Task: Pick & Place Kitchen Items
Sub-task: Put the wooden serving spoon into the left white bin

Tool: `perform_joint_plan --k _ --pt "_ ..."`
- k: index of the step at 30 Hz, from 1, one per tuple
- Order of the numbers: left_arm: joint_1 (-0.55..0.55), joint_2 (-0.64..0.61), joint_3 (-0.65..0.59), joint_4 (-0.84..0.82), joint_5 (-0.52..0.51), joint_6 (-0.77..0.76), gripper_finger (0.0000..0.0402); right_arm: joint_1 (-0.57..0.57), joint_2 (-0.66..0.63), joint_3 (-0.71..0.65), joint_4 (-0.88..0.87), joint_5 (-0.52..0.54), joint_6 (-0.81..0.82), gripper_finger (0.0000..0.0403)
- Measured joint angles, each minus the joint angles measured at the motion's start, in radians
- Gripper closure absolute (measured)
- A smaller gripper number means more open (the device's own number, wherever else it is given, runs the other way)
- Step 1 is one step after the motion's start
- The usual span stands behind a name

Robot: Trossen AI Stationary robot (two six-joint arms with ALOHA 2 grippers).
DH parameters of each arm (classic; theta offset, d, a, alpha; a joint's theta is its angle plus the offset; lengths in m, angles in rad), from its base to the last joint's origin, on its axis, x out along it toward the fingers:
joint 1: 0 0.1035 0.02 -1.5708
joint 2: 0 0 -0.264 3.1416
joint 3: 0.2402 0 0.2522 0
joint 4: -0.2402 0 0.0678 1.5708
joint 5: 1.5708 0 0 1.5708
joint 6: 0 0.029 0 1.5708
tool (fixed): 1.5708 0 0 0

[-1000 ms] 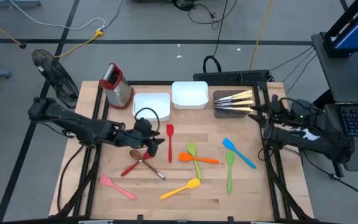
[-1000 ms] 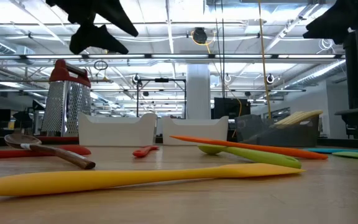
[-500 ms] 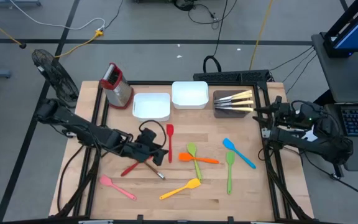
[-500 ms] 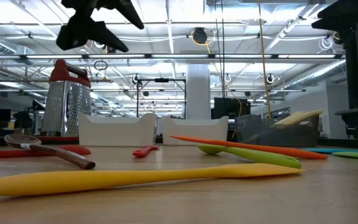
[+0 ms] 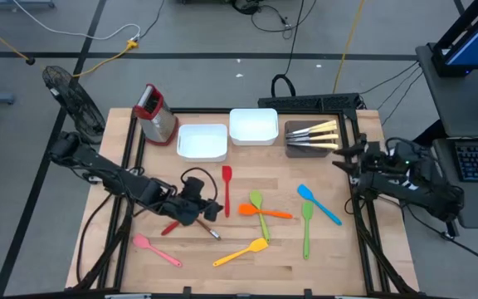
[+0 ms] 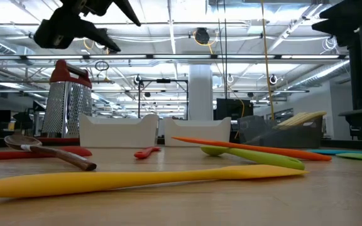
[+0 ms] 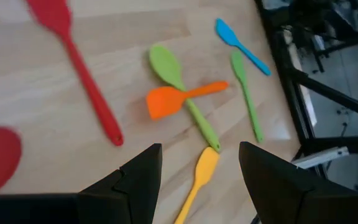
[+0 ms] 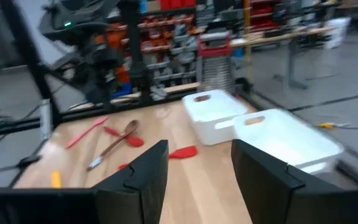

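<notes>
Above the brown spoon (image 5: 194, 215) — left gripper (image 5: 208, 207), jaws part open, empty.

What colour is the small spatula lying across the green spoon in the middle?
Orange. The small orange spatula crosses the green spoon, clearest in the left wrist view.

1. The high view is evenly lit and sharp, with only soft, short shadows under the arms on the wooden table (image 5: 305, 266).
2. The low view is backlit by bright ceiling lights (image 6: 168, 12), which glare white; the yellow spatula (image 6: 137, 179) nearest the lens is soft.
3. The left wrist view is slightly blurred, most at the red spatula (image 7: 73, 62).
4. The right wrist view is heavily blurred, and the white tray (image 8: 291, 140) smears.
</notes>
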State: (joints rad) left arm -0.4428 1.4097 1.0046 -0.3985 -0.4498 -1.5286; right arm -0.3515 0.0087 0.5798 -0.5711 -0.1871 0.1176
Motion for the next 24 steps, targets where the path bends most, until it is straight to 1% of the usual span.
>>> perform_joint_plan --k 5,12,17,20,24 --pt "-0.023 0.021 0.000 -0.065 0.008 -0.159 0.0183 0.000 -0.006 -0.056 0.064 -0.002 0.010 0.0232" --pt "-0.058 0.081 0.000 -0.183 0.099 -0.456 0.0183 0.000 -0.006 -0.122 0.169 -0.054 0.013 0.0232" --pt "-0.080 0.101 0.000 -0.218 0.112 -0.628 0.0183 0.000 -0.006 -0.155 0.208 -0.084 0.020 0.0232" --pt "-0.089 0.103 0.000 -0.241 0.112 -0.684 0.0183 0.000 -0.005 -0.169 0.206 -0.084 0.021 0.0232" --pt "-0.090 0.103 0.000 -0.235 0.111 -0.658 0.0183 0.000 -0.005 -0.172 0.212 -0.103 0.020 0.0232"
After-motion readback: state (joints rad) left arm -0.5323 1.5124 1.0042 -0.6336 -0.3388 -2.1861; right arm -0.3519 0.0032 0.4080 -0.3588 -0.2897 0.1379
